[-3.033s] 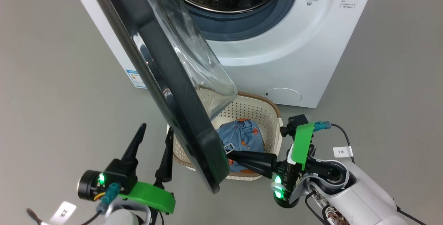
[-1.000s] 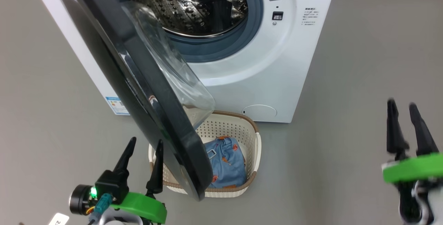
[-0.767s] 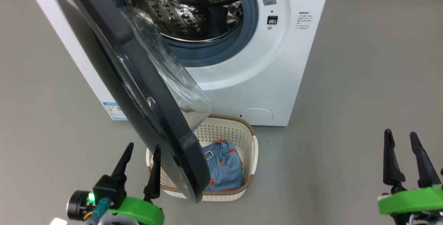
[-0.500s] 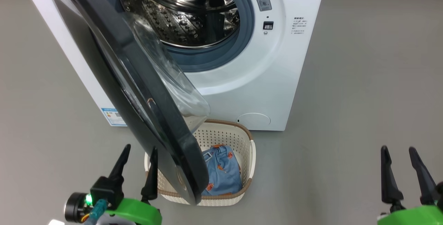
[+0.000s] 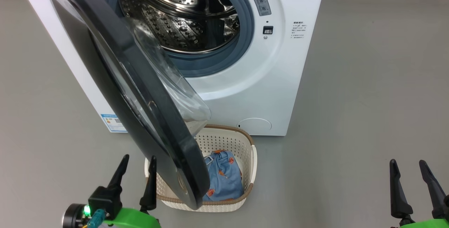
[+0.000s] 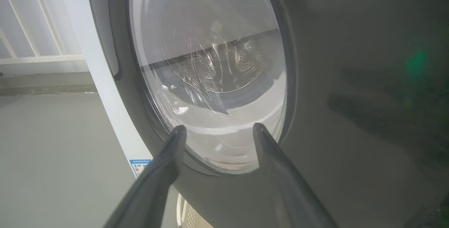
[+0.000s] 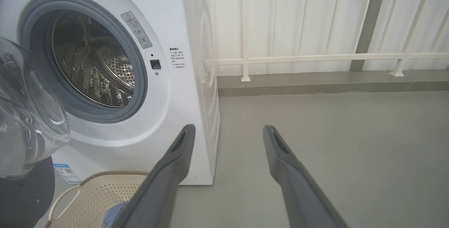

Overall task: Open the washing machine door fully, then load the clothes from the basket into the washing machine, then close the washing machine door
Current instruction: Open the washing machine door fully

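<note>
- Head view, lower left: left gripper (image 5: 139, 158), two long dark fingers parted, nothing between them. Lower right: right gripper (image 5: 407, 163), equally parted and empty, above bare grey floor (image 5: 350, 115).
- Just right of the left gripper: large round glossy black washing machine door (image 5: 159, 126), swung out from the big white front-loading washing machine (image 5: 277, 80). Seen nearly edge-on, long line slanting from upper left to bottom centre, clear glass bowl (image 5: 182, 94) bulging toward the right gripper's side.
- Contact between the left gripper's fingers and the door: cannot tell.
- Ahead of the left gripper and to its right, half under the door's free edge: small cream-white perforated plastic basket (image 5: 228, 140) with a brown rim, on the floor before the machine. Long axis along the machine's front; well left of the right gripper.
- In the basket: light blue clothes (image 5: 224, 177) with orange figures, one soft lump, partly hidden by the door.
- Added by the left wrist view: the door's outer face close ahead, fingers framing the lower glass, a blue label (image 6: 140, 166) left of the left finger.
- Added by the right wrist view: the open mouth ahead and to the left, with grey-blue rubber ring (image 7: 101, 115) and perforated steel drum (image 7: 91, 66). White railing (image 7: 315, 59) beyond; a basket corner left of the left finger.
</note>
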Robot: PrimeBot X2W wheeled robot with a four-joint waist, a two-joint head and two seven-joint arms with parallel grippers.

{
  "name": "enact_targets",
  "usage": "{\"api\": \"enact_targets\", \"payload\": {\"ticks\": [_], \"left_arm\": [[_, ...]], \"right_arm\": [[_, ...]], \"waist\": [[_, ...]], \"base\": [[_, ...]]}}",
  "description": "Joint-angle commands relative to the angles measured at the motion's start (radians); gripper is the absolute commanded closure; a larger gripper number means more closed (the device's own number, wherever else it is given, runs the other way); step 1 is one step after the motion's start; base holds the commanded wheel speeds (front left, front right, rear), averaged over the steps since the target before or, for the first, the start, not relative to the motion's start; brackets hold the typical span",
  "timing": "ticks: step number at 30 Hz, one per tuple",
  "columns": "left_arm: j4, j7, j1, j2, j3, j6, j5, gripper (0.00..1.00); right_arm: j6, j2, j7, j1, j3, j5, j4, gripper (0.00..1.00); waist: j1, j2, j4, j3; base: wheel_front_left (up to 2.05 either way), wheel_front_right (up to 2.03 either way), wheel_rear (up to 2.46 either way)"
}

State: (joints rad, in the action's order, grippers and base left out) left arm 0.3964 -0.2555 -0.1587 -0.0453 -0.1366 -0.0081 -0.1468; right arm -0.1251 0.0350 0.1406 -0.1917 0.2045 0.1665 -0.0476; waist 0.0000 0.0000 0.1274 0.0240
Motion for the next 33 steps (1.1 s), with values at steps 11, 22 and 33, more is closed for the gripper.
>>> {"api": "enact_targets", "payload": {"ticks": [11, 22, 33], "left_arm": [[-0.015, -0.006, -0.005, -0.012, 0.033, -0.004, -0.004, 0.0], [-0.01, -0.006, -0.013, -0.011, 0.034, -0.009, -0.009, 0.0], [-0.056, -0.006, -0.063, -0.029, 0.075, 0.018, -0.025, 1.0]], "right_arm": [[-0.006, 0.015, -0.004, 0.007, -0.021, 0.008, -0.022, 0.0], [-0.006, 0.015, -0.002, 0.006, -0.021, 0.021, -0.016, 0.0], [-0.006, 0.015, -0.004, 0.004, -0.02, 0.025, -0.009, 0.0]], "waist": [[0.0, 0.0, -0.001, -0.01], [0.0, 0.0, 0.009, -0.008], [0.0, 0.0, 0.015, -0.014]], "base": [[0.0, 0.0, 0.0], [0.0, 0.0, 0.0], [0.0, 0.0, 0.0]]}}
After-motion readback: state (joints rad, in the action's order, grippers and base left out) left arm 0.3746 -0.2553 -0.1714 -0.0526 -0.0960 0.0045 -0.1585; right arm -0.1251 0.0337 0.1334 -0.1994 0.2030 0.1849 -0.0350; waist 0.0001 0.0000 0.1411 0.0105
